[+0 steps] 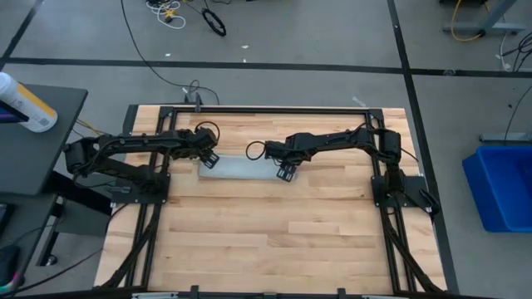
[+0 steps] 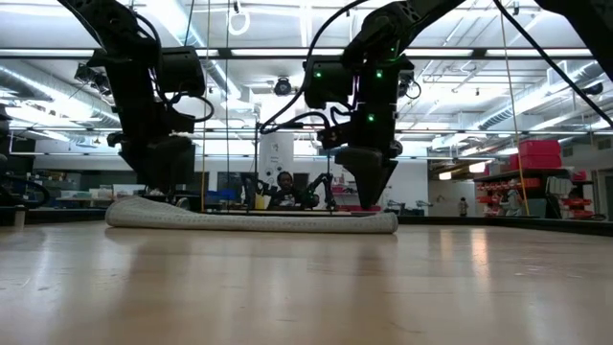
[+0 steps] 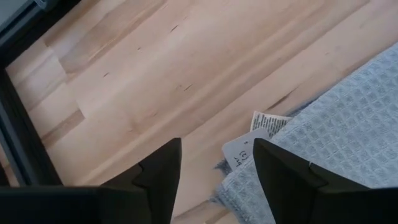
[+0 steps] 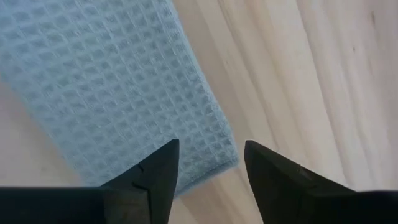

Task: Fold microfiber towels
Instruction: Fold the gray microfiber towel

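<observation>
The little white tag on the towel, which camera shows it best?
The left wrist view: the white tag with its print sticks out from the towel's corner, between the open left gripper's fingers. The high view shows the folded towel but no tag; the low view shows its edge; the right wrist view shows another corner.

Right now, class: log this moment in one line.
towel: folded strip, flat on table | left gripper: open, over tag end | right gripper: open, over other end
</observation>
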